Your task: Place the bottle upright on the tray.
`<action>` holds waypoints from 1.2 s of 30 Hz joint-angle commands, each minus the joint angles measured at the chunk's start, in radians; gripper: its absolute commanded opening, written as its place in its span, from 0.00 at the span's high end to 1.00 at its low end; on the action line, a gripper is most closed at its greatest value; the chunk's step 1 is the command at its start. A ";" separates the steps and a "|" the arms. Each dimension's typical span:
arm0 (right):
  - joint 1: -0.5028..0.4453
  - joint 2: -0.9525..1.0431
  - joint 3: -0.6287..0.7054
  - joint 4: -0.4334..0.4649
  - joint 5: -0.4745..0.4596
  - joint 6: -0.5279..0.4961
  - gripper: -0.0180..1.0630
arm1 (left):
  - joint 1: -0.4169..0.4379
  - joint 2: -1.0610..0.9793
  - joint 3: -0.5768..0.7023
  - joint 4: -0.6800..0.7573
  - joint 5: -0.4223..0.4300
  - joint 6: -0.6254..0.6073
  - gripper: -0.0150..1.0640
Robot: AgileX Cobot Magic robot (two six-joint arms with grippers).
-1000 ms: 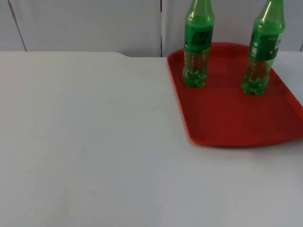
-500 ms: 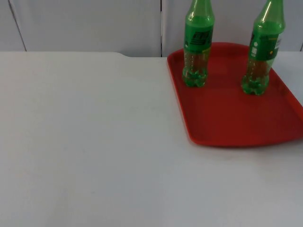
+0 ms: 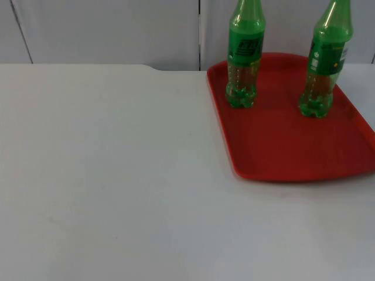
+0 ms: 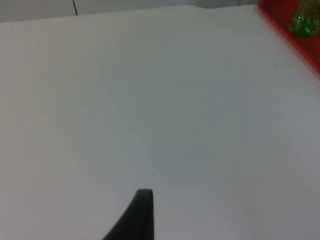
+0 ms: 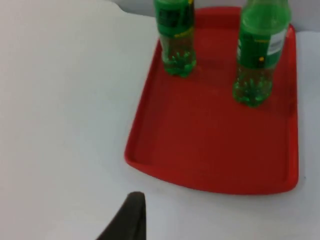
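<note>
Two green plastic bottles stand upright at the back of a red tray (image 3: 281,146): one (image 3: 244,58) near its left edge, the other (image 3: 324,64) toward its right. The right wrist view shows both bottles (image 5: 175,35) (image 5: 257,55) standing on the tray (image 5: 210,145), with my right gripper (image 5: 131,220) over the white table just in front of the tray's near left corner. My left gripper (image 4: 140,217) hangs over bare table far to the left of the tray (image 4: 295,30), where one bottle's base (image 4: 301,23) sits at the tray's edge. Neither gripper holds anything that I can see.
The white table (image 3: 117,175) stretches wide to the left of and in front of the tray. A grey partition wall (image 3: 117,29) closes off the back edge, just behind the tray.
</note>
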 commanded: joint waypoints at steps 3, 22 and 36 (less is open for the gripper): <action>0.000 -0.088 0.002 0.017 0.068 -0.033 0.01 | -0.003 -0.004 0.004 0.000 -0.011 -0.005 0.01; 0.000 -0.470 0.171 0.001 0.140 -0.053 0.01 | -0.003 -0.004 0.004 0.000 -0.011 -0.005 0.01; 0.000 -0.726 0.171 -0.198 0.298 0.167 0.01 | -0.003 -0.004 0.004 0.000 -0.011 -0.005 0.01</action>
